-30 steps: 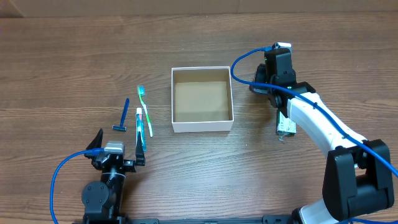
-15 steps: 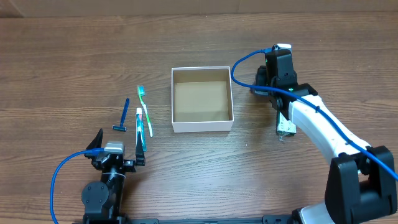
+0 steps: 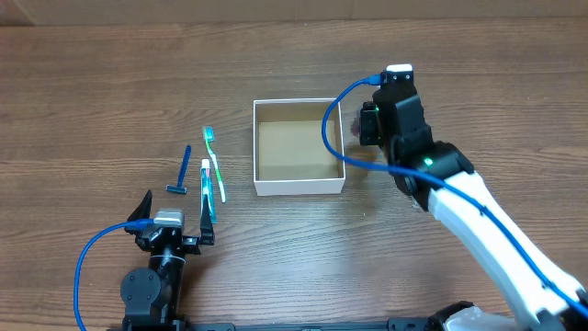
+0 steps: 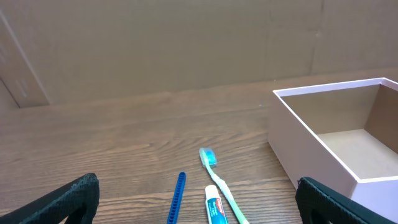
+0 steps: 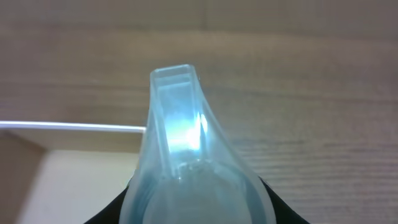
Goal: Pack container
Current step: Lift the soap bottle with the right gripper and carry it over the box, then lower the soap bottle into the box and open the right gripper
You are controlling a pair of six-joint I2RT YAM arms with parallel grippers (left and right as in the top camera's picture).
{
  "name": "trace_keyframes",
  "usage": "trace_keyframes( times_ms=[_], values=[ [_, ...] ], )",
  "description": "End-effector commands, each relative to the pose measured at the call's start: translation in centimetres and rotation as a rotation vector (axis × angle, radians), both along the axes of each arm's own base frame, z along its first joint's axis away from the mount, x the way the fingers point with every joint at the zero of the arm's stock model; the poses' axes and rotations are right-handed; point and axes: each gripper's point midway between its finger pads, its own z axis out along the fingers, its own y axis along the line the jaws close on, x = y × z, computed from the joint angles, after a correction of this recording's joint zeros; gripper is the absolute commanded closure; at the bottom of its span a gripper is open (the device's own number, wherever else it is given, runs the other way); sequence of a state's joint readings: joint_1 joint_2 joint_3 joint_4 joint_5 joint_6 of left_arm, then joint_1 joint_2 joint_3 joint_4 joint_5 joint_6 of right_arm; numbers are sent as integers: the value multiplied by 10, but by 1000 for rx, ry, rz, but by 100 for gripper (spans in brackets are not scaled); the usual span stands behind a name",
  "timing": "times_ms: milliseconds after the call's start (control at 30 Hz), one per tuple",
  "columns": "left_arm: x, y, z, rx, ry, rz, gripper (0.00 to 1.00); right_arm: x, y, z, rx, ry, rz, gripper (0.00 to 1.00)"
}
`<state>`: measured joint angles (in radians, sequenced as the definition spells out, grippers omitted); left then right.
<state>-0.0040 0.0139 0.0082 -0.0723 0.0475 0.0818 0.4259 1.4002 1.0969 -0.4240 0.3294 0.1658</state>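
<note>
The container (image 3: 299, 187) is a square white box with a brown inside, at the table's middle. It shows at the right of the left wrist view (image 4: 311, 140) and at the lower left of the right wrist view (image 5: 74, 128). My right gripper (image 3: 355, 136) is at the container's right wall, shut on a translucent pale-blue plastic item (image 5: 177, 124) that fills the right wrist view and hangs just right of the rim. My left gripper (image 3: 176, 214) is open and empty (image 4: 198, 202) near the front edge, just short of the toiletries.
Left of the container lie a green toothbrush (image 3: 214, 164), a small toothpaste tube (image 3: 206, 184) and a blue razor (image 3: 181, 173); they also show in the left wrist view: toothbrush (image 4: 214, 171), tube (image 4: 216, 210), razor (image 4: 176, 198). A cardboard wall (image 4: 186, 43) stands behind the table.
My right arm has swung left and its gripper has come up to the container's right wall. The green-and-white packet seen under the arm before no longer shows. The left arm is still.
</note>
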Motion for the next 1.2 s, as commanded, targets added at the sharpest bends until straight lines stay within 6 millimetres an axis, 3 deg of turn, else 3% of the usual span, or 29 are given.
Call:
trace_keyframes(
  times_ms=[0,167,400,900,1167],
  values=[
    [0,3,0,1,-4,13,0,-17,4,61,65,-152,2,68],
    [0,3,0,1,-5,13,0,-39,29,90,122,-219,77,68],
    [0,3,0,1,-4,13,0,-42,66,89,167,-228,145,68],
    [0,3,0,1,-4,13,0,3,99,16,146,-137,127,68],
    [0,3,0,1,-4,13,0,16,109,-12,159,-106,112,68]
  ],
)
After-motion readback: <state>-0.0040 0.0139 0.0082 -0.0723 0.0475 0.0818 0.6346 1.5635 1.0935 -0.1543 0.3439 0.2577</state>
